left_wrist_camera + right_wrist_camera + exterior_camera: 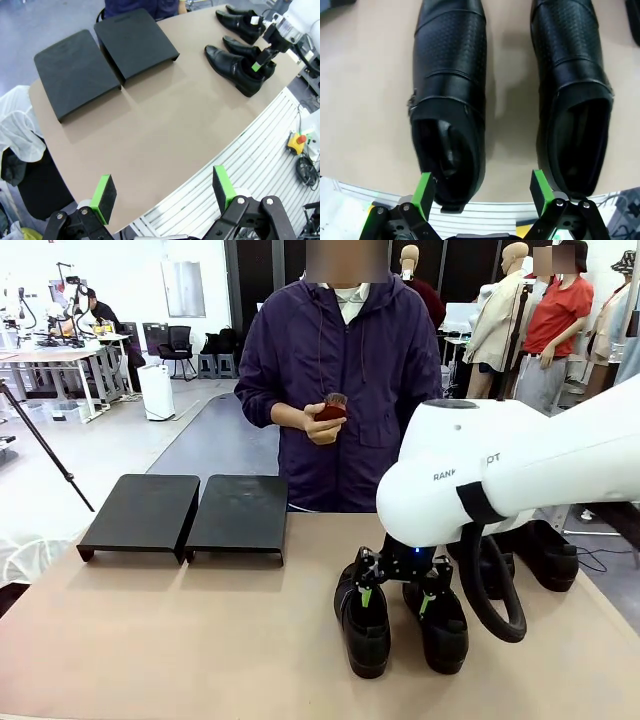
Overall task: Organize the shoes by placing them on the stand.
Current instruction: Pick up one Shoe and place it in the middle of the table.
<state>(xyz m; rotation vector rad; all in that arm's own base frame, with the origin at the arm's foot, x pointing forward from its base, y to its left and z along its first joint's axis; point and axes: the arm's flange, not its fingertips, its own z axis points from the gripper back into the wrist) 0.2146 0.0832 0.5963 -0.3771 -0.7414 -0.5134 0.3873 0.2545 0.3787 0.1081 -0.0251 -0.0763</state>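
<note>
Shoes [365,625] sit at five o'clock on the table [150,640], the stand [185,510] at ten; right gripper [396,600] hovers over them, fingers apart. Left wrist view: left gripper [163,192] spread wide above the table. Right wrist view: two shoes side by side at twelve.

In the front view, the two farther shoes [548,558] are largely hidden behind the right arm [500,475] and its black cable [469,580]. In the right wrist view, the toes of the two nearer shoes [451,90] are cut off by the top edge. The small reddish-brown thing [331,408] held by the person [330,350] is too small to be identified.
</note>
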